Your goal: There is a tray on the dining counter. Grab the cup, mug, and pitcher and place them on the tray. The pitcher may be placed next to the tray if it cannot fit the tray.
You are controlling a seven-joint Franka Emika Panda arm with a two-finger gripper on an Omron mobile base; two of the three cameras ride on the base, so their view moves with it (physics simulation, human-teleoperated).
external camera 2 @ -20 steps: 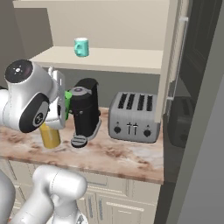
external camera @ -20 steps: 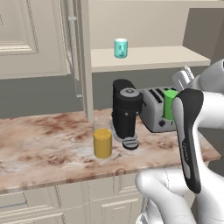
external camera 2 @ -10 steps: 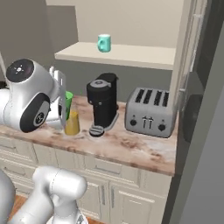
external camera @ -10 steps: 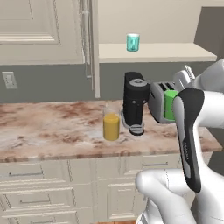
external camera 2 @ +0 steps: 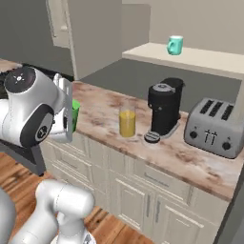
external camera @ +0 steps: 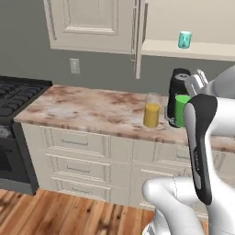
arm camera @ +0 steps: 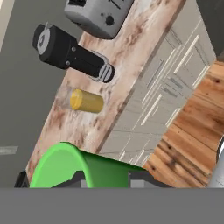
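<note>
In the left base view we see the green cup (external camera: pixel 182 110) raised beside the arm, the pitcher (external camera: pixel 152 113) on the marbled desk (external camera: pixel 87 105), the mug (external camera: pixel 185 39) on the shelf (external camera: pixel 183 49). In the right base view, the cup (external camera 2: pixel 75 112) sits by the wrist. In the hand view our claw (arm camera: pixel 105 180) is closed around the cup (arm camera: pixel 83 169).

Both base views are looking forward over the arm at the same marbled stone desk (external camera: pixel 92 108); the rolled hand view is overlooking it from nearer.
</note>
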